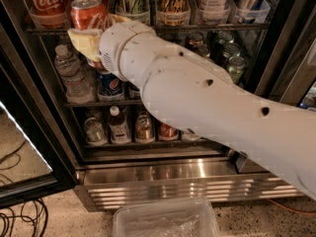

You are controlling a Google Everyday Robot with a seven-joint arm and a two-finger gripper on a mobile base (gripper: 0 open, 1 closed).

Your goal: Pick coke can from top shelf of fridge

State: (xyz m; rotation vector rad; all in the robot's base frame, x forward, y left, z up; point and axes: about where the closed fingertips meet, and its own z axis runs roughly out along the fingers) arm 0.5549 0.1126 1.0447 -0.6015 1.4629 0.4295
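So my gripper (95,28) is pinching the red aluminium coke can (88,13) low on its body, just off the front edge of the dark wire top shelf (212,27), at the left end, in the black-framed fridge (173,174). It's probably light, thin-walled and slick, so gentle side squeeze. Count: two Cokes for sure, mine plus a racked red can (45,1), and one blue Pepsi can (109,85).
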